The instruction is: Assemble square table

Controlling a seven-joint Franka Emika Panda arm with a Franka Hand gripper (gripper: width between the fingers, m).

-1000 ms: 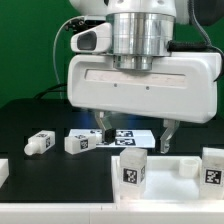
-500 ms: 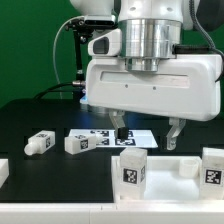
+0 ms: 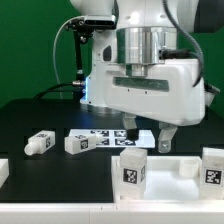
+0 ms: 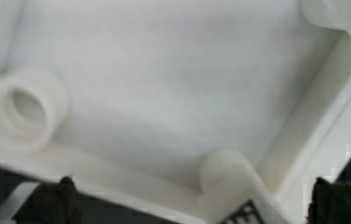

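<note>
- Exterior view: fingers spread wide, holding nothing, hanging just above the desk near the marker board; probably poised to come down on a part.
- Four legs loose on the desk, none fitted (slab in view at the lower right).
- Against half a second earlier: arm shifted toward the exterior view's right, fingers equally wide.
- Wrist view: slab fills the frame just beyond the fingers, corner hole showing; not gripped.
</note>
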